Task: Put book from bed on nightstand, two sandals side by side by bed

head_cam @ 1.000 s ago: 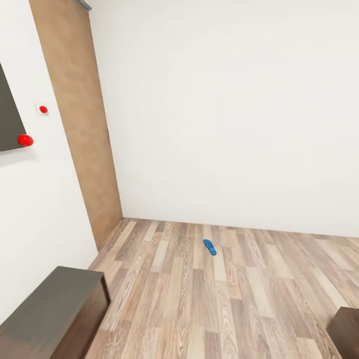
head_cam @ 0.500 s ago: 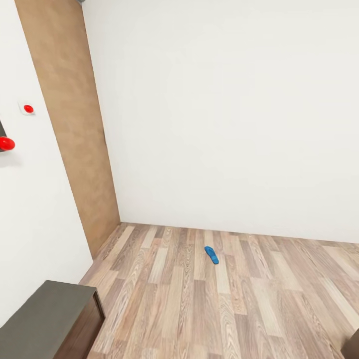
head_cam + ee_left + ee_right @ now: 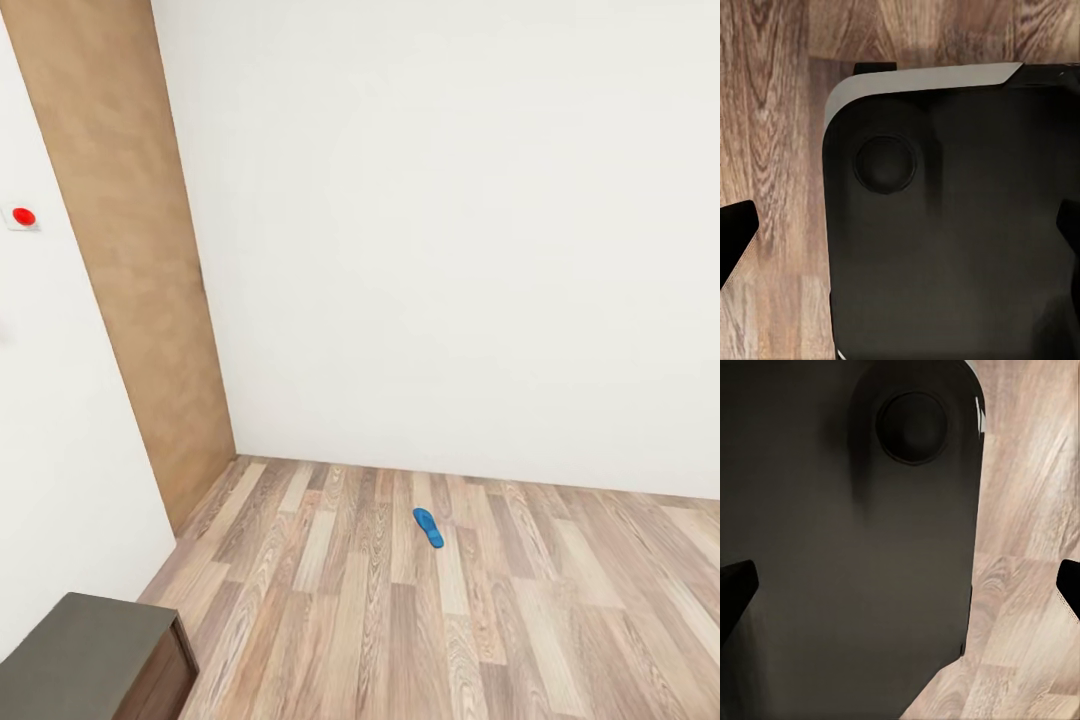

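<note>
Nearest the robot, both wrist cameras looked straight down at its own dark, rounded base panel (image 3: 952, 247) over the light brown wood-plank floor (image 3: 500, 640). In the left wrist view the left gripper (image 3: 900, 240) had its two black fingertips (image 3: 735, 232) at opposite edges of the picture, set wide apart with nothing between them but the base and floor below. In the right wrist view the right gripper (image 3: 900, 585) stood the same way, its black fingertips (image 3: 735, 585) spread far apart and holding nothing. From the head camera, the corner of a long low dark-brown cabinet with a grey top (image 3: 85, 655) stood close by at the lower left, against the white left wall (image 3: 60, 450). Farther out on the bare planks lay a single flat bright blue sandal (image 3: 428, 527), alone, resting on its sole, near the far white wall (image 3: 450, 250) but apart from it. Beyond the cabinet, in the room's corner, a tall tan wooden door panel (image 3: 140, 260) ran up the left wall, and beside it a small white wall plate with a red button (image 3: 21, 216) was mounted higher up.
</note>
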Robot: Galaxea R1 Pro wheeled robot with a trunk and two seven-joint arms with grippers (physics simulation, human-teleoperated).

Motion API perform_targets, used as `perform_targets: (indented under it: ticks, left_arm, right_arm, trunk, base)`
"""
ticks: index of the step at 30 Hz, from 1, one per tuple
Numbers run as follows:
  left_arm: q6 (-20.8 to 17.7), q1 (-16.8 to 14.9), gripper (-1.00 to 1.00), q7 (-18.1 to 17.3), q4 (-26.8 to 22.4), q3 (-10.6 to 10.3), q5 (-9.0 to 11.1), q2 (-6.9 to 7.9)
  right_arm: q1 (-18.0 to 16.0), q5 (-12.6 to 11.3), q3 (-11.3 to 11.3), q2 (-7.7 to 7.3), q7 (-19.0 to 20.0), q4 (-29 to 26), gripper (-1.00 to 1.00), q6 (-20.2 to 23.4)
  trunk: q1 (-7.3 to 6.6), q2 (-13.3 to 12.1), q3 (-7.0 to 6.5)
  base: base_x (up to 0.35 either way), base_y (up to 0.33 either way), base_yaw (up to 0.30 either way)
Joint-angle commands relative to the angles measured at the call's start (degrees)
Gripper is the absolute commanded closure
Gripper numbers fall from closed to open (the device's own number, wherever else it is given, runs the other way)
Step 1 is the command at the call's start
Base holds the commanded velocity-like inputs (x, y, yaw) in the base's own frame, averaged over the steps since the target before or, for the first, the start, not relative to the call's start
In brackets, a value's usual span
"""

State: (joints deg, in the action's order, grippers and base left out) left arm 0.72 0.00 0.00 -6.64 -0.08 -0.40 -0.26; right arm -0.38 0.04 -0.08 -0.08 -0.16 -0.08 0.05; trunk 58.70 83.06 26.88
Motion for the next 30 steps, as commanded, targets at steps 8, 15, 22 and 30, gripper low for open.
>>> perform_targets:
  ticks: [8, 15, 22, 30]
  left_arm:
    - [0.08, 0.00, -1.00, 0.00, -0.04, 0.00, -0.04, 0.00]
    - [0.08, -0.01, -1.00, 0.00, -0.04, 0.00, -0.04, 0.00]
    - [0.08, -0.01, -1.00, 0.00, -0.04, 0.00, -0.04, 0.00]
    - [0.08, 0.00, -1.00, -0.08, -0.07, -0.07, 0.03, 0.00]
  right_arm:
    - [-0.03, 0.04, -0.01, -0.01, -0.02, -0.01, -1.00, -0.03]
    - [-0.05, 0.04, -0.01, 0.00, -0.02, -0.01, -1.00, -0.04]
    - [-0.05, 0.03, -0.01, 0.00, -0.02, -0.01, -1.00, -0.02]
    - [-0.02, -0.01, -0.01, 0.00, -0.02, -0.01, -1.00, 0.00]
  trunk:
    - [0.02, 0.02, 0.05]
    - [0.02, 0.02, 0.05]
    - [0.02, 0.02, 0.05]
    - [0.02, 0.02, 0.05]
  base:
    - [0.248, 0.000, 0.000]
    - [0.243, 0.000, 0.000]
    - [0.241, 0.000, 0.000]
    - [0.241, 0.000, 0.000]
